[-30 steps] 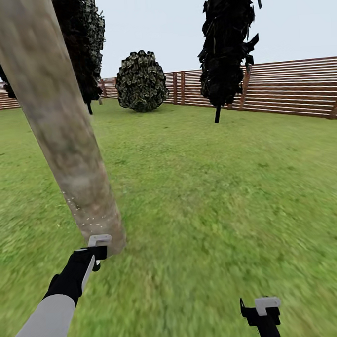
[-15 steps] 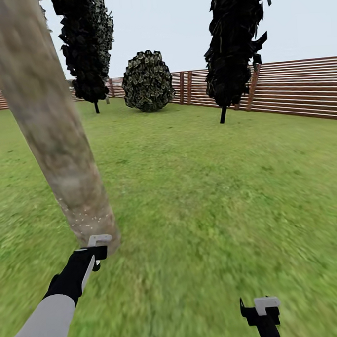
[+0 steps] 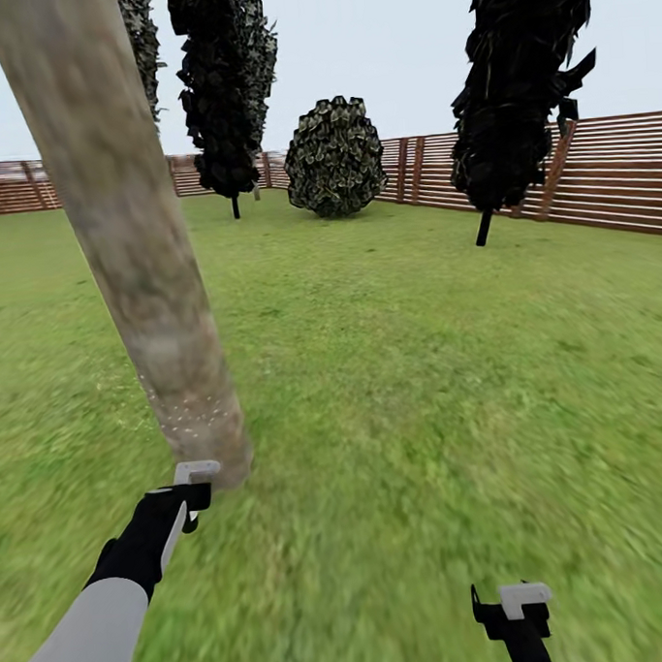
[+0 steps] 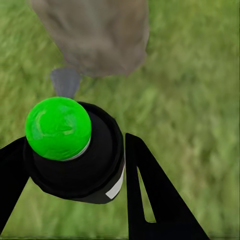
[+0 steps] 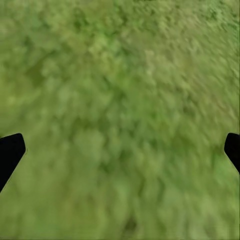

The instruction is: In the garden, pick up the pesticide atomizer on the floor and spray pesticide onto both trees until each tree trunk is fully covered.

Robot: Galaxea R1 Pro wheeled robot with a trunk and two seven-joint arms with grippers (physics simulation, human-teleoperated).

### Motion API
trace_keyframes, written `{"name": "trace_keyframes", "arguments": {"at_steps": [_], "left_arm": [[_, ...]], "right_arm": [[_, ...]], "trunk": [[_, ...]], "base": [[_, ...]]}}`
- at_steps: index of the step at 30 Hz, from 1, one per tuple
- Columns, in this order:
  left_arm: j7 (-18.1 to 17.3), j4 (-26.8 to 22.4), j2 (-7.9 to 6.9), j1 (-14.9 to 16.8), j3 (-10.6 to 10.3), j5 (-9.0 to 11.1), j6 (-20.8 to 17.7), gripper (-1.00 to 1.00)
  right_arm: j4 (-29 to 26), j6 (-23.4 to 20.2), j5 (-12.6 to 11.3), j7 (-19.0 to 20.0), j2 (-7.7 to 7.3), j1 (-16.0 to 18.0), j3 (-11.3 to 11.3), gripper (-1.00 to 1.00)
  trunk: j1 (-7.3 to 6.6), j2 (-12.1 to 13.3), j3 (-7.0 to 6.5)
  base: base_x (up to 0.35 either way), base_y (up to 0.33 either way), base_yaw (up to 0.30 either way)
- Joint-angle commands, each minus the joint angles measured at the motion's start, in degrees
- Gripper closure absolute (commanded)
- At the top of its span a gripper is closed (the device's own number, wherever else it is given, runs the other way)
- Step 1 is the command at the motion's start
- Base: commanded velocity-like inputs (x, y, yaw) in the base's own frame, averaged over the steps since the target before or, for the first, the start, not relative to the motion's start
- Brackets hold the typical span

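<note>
A pale mottled tree trunk (image 3: pixel 143 263) leans across the left of the head view, with whitish pesticide specks (image 3: pixel 194 411) dotting its base. My left gripper (image 3: pixel 195 484) sits just in front of that base. In the left wrist view it (image 4: pixel 75 170) is shut on the pesticide atomizer (image 4: pixel 80 165), a black round body with a bright green ball top (image 4: pixel 58 128). The trunk base (image 4: pixel 95 35) lies close ahead of the atomizer. My right gripper (image 3: pixel 510 603) hangs low at the right over grass, open (image 5: pixel 120 150) with nothing between its fingers.
Green lawn (image 3: pixel 421 384) stretches ahead and to the right. Two dark cone-shaped trees (image 3: pixel 223 84) (image 3: pixel 522 78) and a round bush (image 3: pixel 334 156) stand far back before the reddish-brown slat fence (image 3: pixel 604 171).
The whole head view has swung left, so trunk, dark trees and bush sit further right in the picture. Both arms keep the same place in view.
</note>
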State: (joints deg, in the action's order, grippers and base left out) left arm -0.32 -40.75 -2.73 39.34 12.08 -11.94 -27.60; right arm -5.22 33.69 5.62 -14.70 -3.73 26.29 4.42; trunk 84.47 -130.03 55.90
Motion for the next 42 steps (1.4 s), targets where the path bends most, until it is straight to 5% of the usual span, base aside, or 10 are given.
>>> {"name": "trace_keyframes", "arguments": {"at_steps": [1,7,10,16,19,21,23,30,35,42], "left_arm": [[-0.03,-0.13,0.1,0.03,0.06,0.0,-0.26,1.0],[-0.11,-1.22,0.26,0.87,-0.16,2.05,-1.2,1.0],[-0.17,-1.54,3.24,8.68,-0.73,1.8,-7.74,1.0],[-0.12,-1.58,7.69,12.2,-1.7,1.54,-9.48,1.0],[-0.12,-1.61,6.45,12.83,-1.91,1.32,-9.74,1.0],[-0.19,-1.6,1.37,12.77,-2.01,1.42,-10.57,1.0],[-0.2,-1.61,-0.14,12.82,-2.04,1.46,-11.14,1.0],[-0.12,-1.97,2.99,14.98,-2.77,1.31,-12.14,1.0],[-0.25,-2.58,-3.34,15.05,-2.55,1.56,-13.44,1.0],[-0.34,-5.32,-3.66,14.38,-2.89,1.71,-14.22,1.0]], "right_arm": [[0.03,-0.05,0.44,-0.6,-0.02,0.05,0.42,-1.0],[0.03,-0.05,0.44,-0.6,0.04,0.04,0.42,-1.0],[0.03,-0.08,0.44,-0.6,-0.05,0.02,0.36,-1.0],[0.03,-0.03,0.44,-0.6,-0.1,0.04,0.35,-1.0],[0.03,-0.07,0.44,-0.6,-0.25,0.05,0.33,-1.0],[0.03,-0.11,0.44,-0.6,-0.38,0.05,0.33,-1.0],[0.03,-0.11,0.44,-0.6,-0.39,0.02,0.33,-1.0],[0.03,-0.11,0.44,-0.6,-0.4,0.05,0.33,-1.0],[0.03,-0.11,0.44,-0.6,-0.4,0.03,0.33,-1.0],[0.03,-0.11,0.44,-0.6,-0.4,0.02,0.33,-1.0]], "trunk": [[-0.02,-0.02,0.05],[-0.02,-0.02,0.05],[-0.02,-0.02,0.05],[-0.02,-0.02,0.05],[-0.02,-0.02,0.05],[-0.02,-0.02,0.05],[-0.02,-0.02,0.05],[-0.02,-0.02,0.05],[-0.02,-0.02,0.05],[-0.02,-0.02,0.05]], "base": [[-0.012,-0.035,0.277],[-0.002,-0.007,0.277],[0.0,0.0,0.214],[0.0,0.0,0.018],[0.0,0.0,0.0],[0.0,0.0,0.0],[0.0,0.0,0.0],[0.0,0.0,0.0],[0.0,0.0,0.0],[0.016,-0.032,0.058]]}}
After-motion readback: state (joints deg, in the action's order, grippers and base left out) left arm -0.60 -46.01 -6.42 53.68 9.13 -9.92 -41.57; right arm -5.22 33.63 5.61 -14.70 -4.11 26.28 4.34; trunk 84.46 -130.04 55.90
